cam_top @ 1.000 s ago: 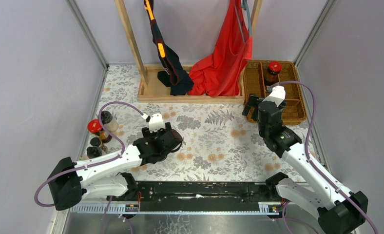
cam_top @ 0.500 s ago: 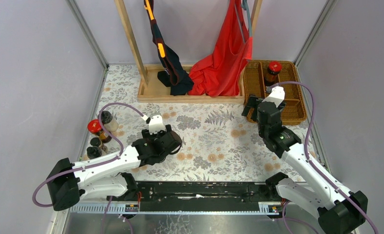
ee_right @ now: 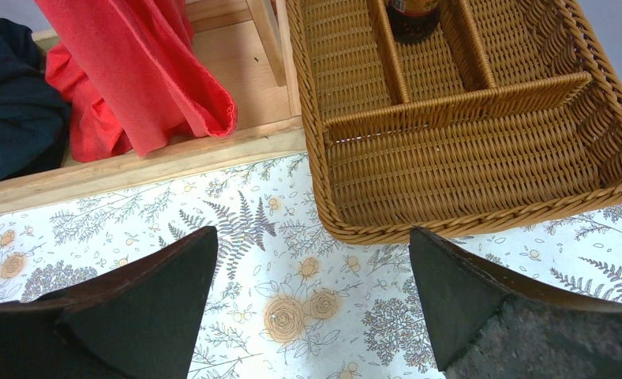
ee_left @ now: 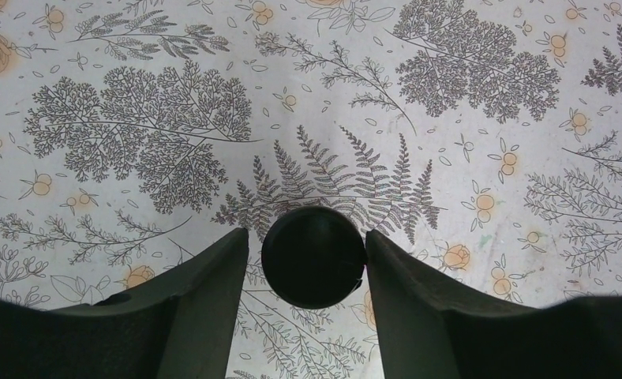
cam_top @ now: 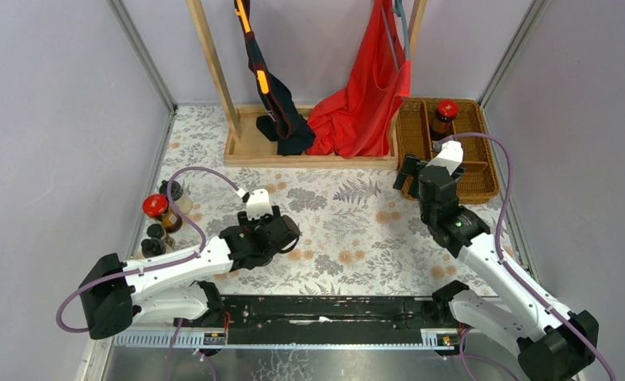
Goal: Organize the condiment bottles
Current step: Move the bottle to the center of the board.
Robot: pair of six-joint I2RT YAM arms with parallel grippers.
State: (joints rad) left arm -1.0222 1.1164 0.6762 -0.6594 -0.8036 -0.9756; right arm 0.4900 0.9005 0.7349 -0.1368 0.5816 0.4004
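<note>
Left gripper points straight down at the floral tablecloth. The black-capped bottle stands upright between its fingers, seen cap-on, with the body hidden under the cap. Jaws are drawn in close: one finger touches the cap, the other shows a sliver of gap. Can't tell if it's actually clamped. Top view puts this left of table centre, well apart from the other bottles.

Right gripper is spread wide with nothing between the fingers. It hovers over the cloth just short of the wicker basket, at its near left corner.

Versus a second ago: left gripper has nudged slightly to the right. Right arm, basket and the left-edge bottles are where they were.

Containers:
- Basket, far right: red-lidded jar upright in the middle long slot at the far end.
- Wooden tray at the rack's foot: holds the ends of a red cloth and a dark cloth.
- Left table edge, on the cloth: second red-lidded jar, with a pale black-capped bottle just behind it. A pair of small dark bottles sits just in front, all bunched close.
</note>
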